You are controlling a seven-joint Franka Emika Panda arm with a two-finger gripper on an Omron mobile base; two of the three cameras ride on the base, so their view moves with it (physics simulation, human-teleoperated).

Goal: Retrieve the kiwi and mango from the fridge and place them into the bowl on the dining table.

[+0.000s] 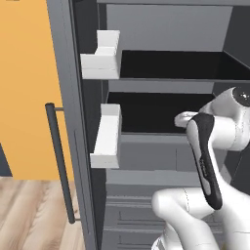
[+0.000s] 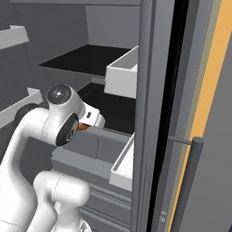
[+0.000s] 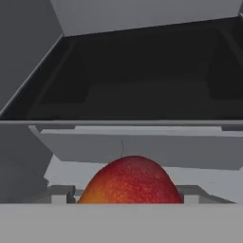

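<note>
mango (image 3: 130, 180) | smooth, rounded, probably slippery, so pinch its middle | claw state: honestly can't tell, fingertips hidden | fridge (image 1: 161, 97) open

Mango (image 3: 129, 182) before fridge (image 1: 161, 93) shelf (image 3: 142, 99).

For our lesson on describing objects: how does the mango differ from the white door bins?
The mango is red-orange; the bins are white. The mango is rounded; the bins are boxy. The mango is in the gripper; the bins hang on the fridge's open doors. Both look smooth.
</note>
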